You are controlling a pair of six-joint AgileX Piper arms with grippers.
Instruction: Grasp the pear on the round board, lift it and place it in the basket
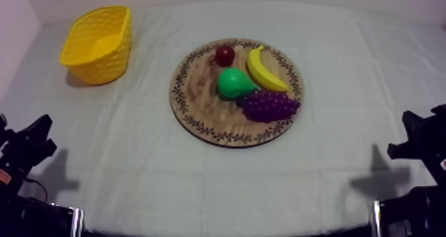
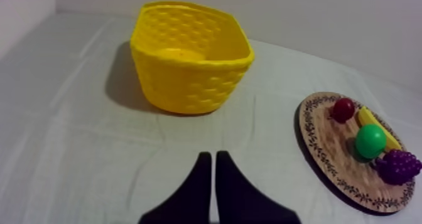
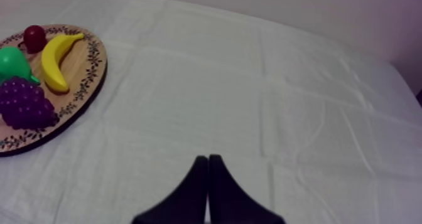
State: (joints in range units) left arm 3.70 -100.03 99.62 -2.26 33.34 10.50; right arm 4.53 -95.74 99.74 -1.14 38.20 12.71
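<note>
1. Top view, and both arms sit low at the near edge of the worktop: the left arm (image 1: 28, 150) on its side, the right arm (image 1: 417, 139) on the other. Both are well apart from the round wooden board with the patterned rim (image 1: 199, 128) in the middle.
2. Left wrist view: the left jaws are pressed together into a narrow black wedge with nothing between them. Right wrist view: the right jaws are pressed together too, and empty.
3. The green toy pear (image 1: 233, 83) lies on its side near the board's centre. Its fat end faces the left arm's side, and its narrow neck points right, up against the purple bunch of grapes (image 1: 269, 105).
4. It's crowded on that side, with the yellow banana (image 1: 264, 68) just beside the neck. The small red fruit (image 1: 224, 54) sits just behind the pear.
5. The yellow plastic basket (image 1: 93, 68) stands at the far left, well apart from the board.
6. The two arms look about equally far from the pear. But its round belly faces bare wood on the left, and the basket is on that side as well, so I'd back the left arm.
7. The left jaws would have to spread first, then close across the belly, at right angles to the pear's left-to-right long axis.
</note>
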